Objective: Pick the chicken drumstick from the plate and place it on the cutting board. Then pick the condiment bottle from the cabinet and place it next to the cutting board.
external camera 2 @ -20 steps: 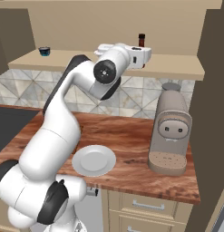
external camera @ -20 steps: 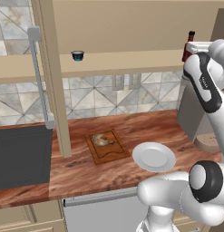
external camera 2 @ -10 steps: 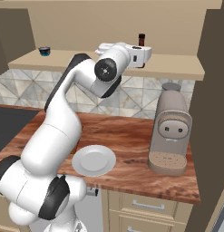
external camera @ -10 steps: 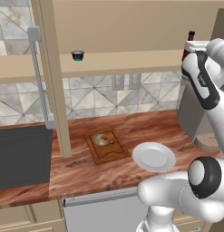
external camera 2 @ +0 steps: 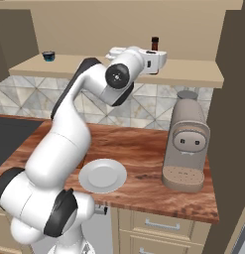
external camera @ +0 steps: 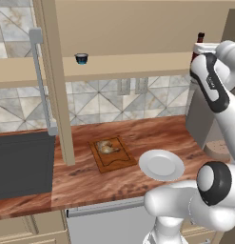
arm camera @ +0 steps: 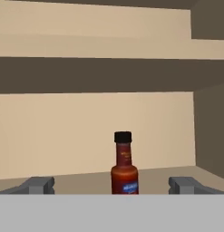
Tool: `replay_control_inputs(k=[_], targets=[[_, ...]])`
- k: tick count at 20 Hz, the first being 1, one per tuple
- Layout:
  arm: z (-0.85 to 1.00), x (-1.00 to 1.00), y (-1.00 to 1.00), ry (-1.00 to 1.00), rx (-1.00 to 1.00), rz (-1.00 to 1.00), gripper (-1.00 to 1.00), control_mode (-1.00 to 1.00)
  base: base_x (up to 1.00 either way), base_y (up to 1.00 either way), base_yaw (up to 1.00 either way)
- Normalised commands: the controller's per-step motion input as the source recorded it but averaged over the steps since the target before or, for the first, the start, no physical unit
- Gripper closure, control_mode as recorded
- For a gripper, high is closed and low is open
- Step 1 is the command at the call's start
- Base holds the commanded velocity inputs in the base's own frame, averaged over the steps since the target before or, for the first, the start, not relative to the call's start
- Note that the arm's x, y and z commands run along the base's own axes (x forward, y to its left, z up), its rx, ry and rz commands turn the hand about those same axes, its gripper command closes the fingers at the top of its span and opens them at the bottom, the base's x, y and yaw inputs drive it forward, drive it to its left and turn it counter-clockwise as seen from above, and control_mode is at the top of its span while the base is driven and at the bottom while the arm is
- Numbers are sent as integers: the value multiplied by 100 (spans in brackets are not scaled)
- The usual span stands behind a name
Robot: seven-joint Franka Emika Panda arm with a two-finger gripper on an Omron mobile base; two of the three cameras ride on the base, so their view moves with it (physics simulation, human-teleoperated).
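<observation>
Kitchen: reddish wood countertop (external camera: 147, 138) below a light tan wooden open shelf cabinet (external camera 2: 193, 74) against a patterned tile wall.
Done so far: small golden-brown chicken drumstick (external camera: 106, 147) lay on the rectangular brown wooden cutting board (external camera: 114, 161), mid-counter; round plain white plate (external camera: 161, 165) sat bare just right of the board, near the counter's front edge.
Step in hand: judged to be the reach for the bottle on the shelf.
Bottle: slim dark-red condiment bottle with black cap (arm camera: 124, 165) stood upright toward the right end of the shelf, set back from its front edge.
Pincer: two-finger gripper (arm camera: 113, 185) raised to shelf height, fingers spread wide apart, nothing between them.
Key relation: bottle lay straight ahead of the gripper, centred between the two fingertips (arm camera: 40, 185) but further in along the shelf, not yet between them; long axis vertical, crossing the line between the fingers squarely.
Next move, as judged: straight advance into the shelf, then closing on the bottle's body below the neck.
Bystanders: small dark blue-rimmed cup (external camera: 81, 58) well away at the shelf's left; beige coffee machine (external camera 2: 186, 141) on the counter's right end.
</observation>
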Motion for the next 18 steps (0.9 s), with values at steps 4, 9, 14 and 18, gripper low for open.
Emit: replay_control_inputs(k=[4, 9, 14, 18], targets=[[0, 2, -12, 0, 0, 0, -100, -100, 0, 0, 0], [-7, 4, -7, 0, 0, 0, -100, -100, 0, 0, 0], [-13, 8, -2, 0, 0, 0, -100, -100, 0, 0, 0], [-6, 9, 0, 0, 0, 0, -100, -100, 0, 0, 0]])
